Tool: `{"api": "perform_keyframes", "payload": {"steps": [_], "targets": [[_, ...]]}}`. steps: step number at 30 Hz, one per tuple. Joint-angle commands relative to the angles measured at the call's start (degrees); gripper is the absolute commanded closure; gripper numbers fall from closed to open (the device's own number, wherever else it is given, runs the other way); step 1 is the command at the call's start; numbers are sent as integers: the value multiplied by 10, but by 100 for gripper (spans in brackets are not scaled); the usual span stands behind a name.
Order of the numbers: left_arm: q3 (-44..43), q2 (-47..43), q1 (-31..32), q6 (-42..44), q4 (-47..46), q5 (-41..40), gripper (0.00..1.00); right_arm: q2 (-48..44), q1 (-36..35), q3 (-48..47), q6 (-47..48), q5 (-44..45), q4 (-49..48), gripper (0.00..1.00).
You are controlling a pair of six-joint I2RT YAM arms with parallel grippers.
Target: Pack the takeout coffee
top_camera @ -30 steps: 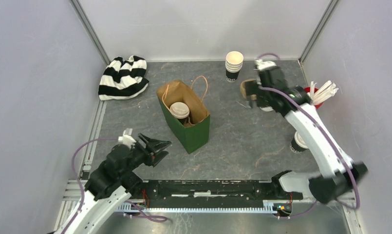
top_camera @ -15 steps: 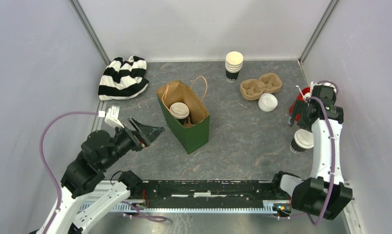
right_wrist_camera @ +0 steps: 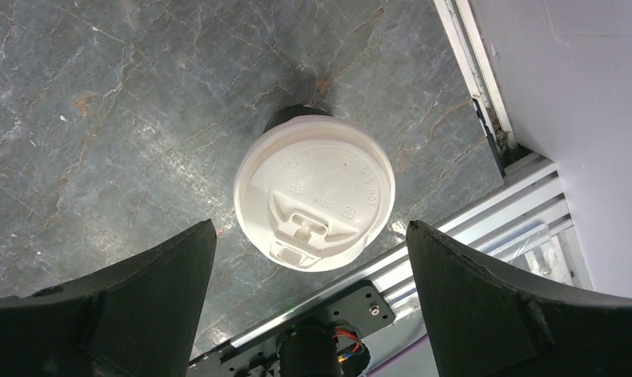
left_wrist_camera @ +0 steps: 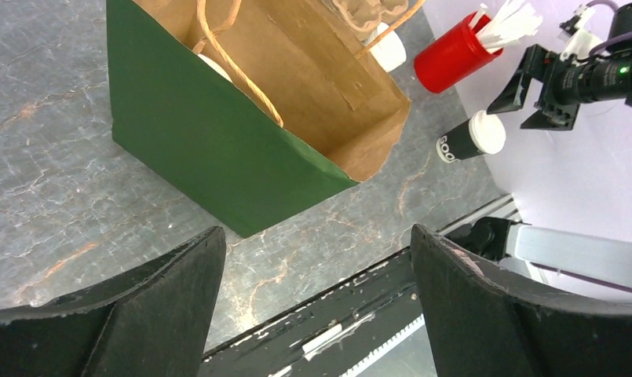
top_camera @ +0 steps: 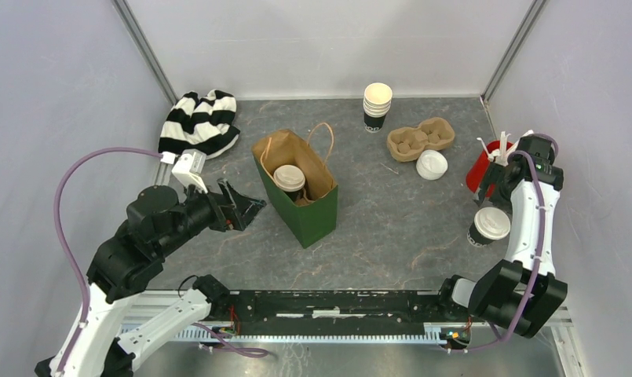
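Observation:
One takeout coffee [top_camera: 289, 178], a dark cup with a white lid, stands inside the open green paper bag [top_camera: 305, 216]. The bag also shows in the left wrist view [left_wrist_camera: 210, 149]. The second lidded coffee [top_camera: 488, 225] stands on the table at the right; it also shows in the right wrist view [right_wrist_camera: 314, 193] and in the left wrist view [left_wrist_camera: 471, 138]. My right gripper [top_camera: 495, 174] is open and empty, hovering above this cup, jaws wide in the wrist view [right_wrist_camera: 308, 298]. My left gripper [top_camera: 238, 208] is open and empty, left of the bag, also in its wrist view [left_wrist_camera: 316, 290].
A red cup of white stirrers [top_camera: 485, 166] stands right beside my right gripper. A cardboard cup carrier [top_camera: 420, 138], a loose white lid [top_camera: 432, 165] and a stack of empty cups [top_camera: 377, 107] are at the back. A striped cloth [top_camera: 199, 124] lies back left. A metal rail [top_camera: 336, 302] runs along the front.
My right arm swung from the cup carrier to the right and now hovers over the lidded cup. My left arm rose and moved back-left, still pointing at the bag.

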State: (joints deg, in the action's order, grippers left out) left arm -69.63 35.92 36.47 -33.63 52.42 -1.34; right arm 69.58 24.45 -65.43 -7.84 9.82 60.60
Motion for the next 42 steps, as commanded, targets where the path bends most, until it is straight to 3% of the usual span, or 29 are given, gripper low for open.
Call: {"api": "perform_keyframes", "payload": {"steps": [1, 16, 23, 36, 42], "targets": [[-18, 21, 2, 60, 12, 11, 7, 13, 12, 6, 14, -11, -14, 2], [-52, 52, 1, 98, 37, 5, 6, 20, 20, 42, 17, -22, -34, 11], [-54, 51, 1, 101, 40, 5, 6, 27, 30, 28, 15, -24, -36, 8], [-54, 52, 1, 104, 42, 3, 6, 42, 39, 37, 19, -46, -49, 25], [-57, 54, 1, 102, 47, 1, 6, 30, 39, 50, 19, -53, -46, 26]]}}
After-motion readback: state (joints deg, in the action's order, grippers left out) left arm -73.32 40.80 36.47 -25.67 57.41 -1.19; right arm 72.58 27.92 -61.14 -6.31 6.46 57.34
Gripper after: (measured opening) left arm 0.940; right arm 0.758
